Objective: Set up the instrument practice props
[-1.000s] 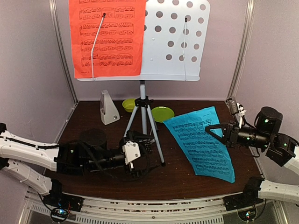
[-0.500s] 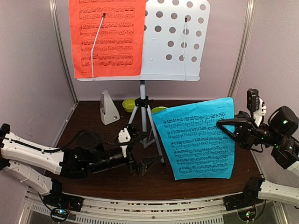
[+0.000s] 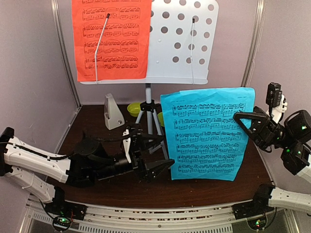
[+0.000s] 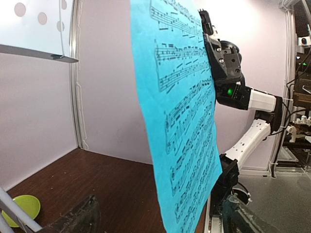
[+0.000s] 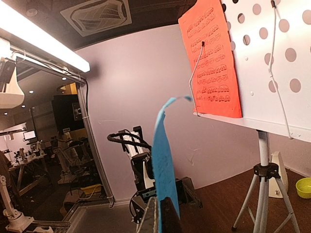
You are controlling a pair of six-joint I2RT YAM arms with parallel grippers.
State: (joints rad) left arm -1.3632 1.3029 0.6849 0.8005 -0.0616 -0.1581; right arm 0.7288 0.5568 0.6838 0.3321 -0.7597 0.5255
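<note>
Grips thin blue paper music sheet (image 3: 206, 133) by its right edge in clamped right hand (image 3: 240, 117), upright above desk's right half. Holds left hand (image 3: 158, 154) wide, empty, beside grey folding tripod (image 3: 148, 108) near desk's front edge. Risks limp sheet flopping, slipping, or knocking tripod on lift.

From my console I count, around the single tripod (image 3: 148, 114): one perforated music-stand desk (image 3: 182, 41) atop it. Two music sheets: the red music sheet (image 3: 111, 39) on that desk, the blue music sheet (image 3: 206, 133) to the tripod's right. One metronome (image 3: 112, 112) to its left. One lime-green bowl (image 3: 133, 108) and one lime-green plate (image 4: 19, 208) near its legs.
</note>
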